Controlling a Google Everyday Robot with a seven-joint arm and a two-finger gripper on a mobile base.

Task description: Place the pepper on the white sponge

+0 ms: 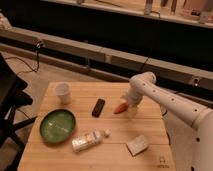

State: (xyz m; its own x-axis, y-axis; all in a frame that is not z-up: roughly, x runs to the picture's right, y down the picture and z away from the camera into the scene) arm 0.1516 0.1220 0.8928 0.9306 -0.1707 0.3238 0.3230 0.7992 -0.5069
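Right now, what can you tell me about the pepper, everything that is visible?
The pepper is small, orange-red, smooth and tapered, its point toward the black bar. It lies nearly flat, on the wooden table. The gripper is at its thick end. The white sponge is apart, nearer the camera.

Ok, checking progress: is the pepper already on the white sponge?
No, the pepper is at the gripper, beside the black bar, apart from the white sponge near the table's front edge.
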